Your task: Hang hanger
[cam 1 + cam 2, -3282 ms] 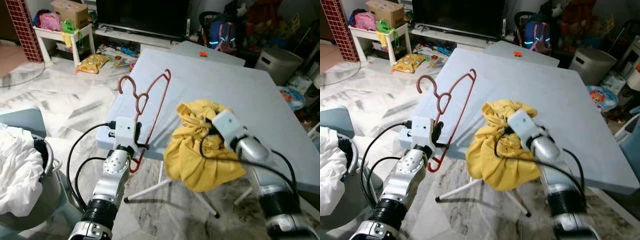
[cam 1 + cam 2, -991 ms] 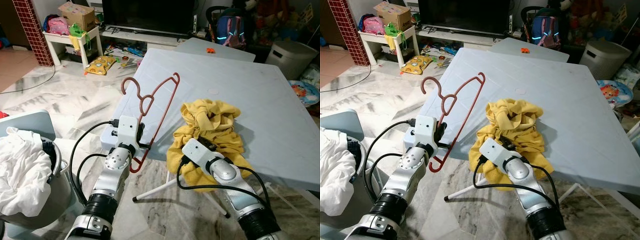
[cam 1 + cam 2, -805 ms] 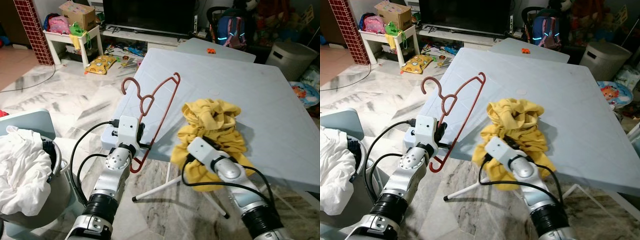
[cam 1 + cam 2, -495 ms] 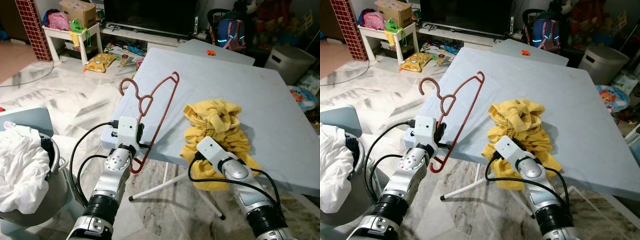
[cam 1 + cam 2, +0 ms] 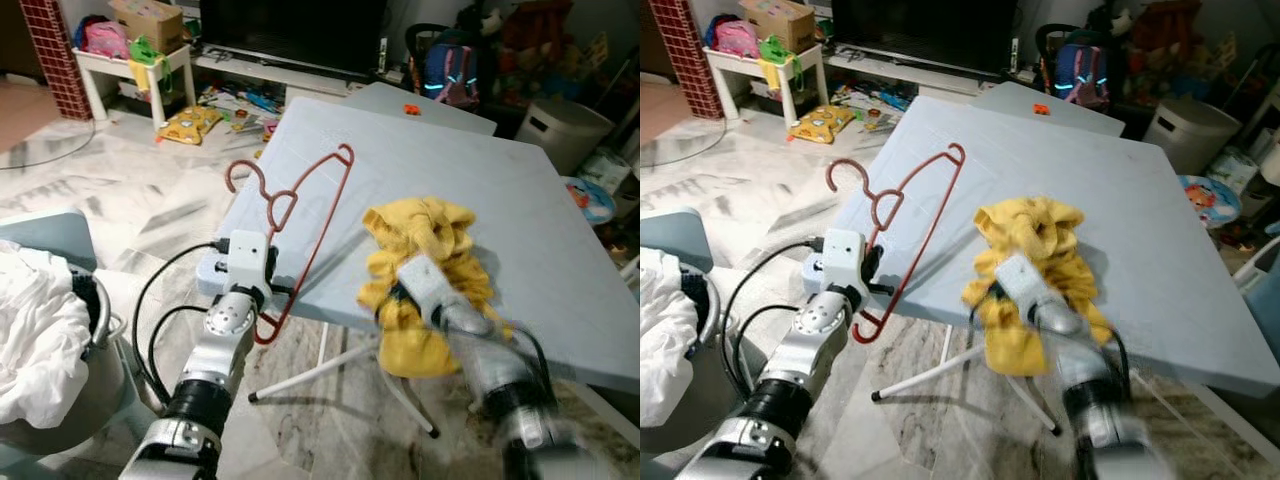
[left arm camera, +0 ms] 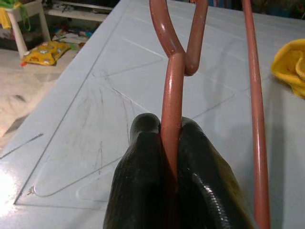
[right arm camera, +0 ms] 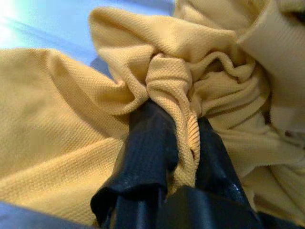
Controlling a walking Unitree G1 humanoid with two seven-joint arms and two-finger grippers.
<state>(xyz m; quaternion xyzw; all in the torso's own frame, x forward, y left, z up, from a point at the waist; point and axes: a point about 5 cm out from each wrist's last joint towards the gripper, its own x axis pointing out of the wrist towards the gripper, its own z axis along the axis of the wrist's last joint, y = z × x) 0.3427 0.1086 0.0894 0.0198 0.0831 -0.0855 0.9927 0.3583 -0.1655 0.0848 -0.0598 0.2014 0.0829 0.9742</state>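
Observation:
A dark red plastic hanger stands upright over the near left corner of the pale blue table, hook up and to the left. My left gripper is shut on the hanger's near shoulder. A crumpled yellow shirt lies at the table's near edge and hangs over it. My right gripper is shut on a fold of the yellow shirt; that arm is blurred in the eye views.
A bin with white laundry stands at my left on the marble floor. A second table, a TV stand, toys, a backpack and a white bin lie beyond the table.
My right arm has shifted down with the shirt and is now blurred. The left gripper keeps the hanger steady. The camera has shifted a little.

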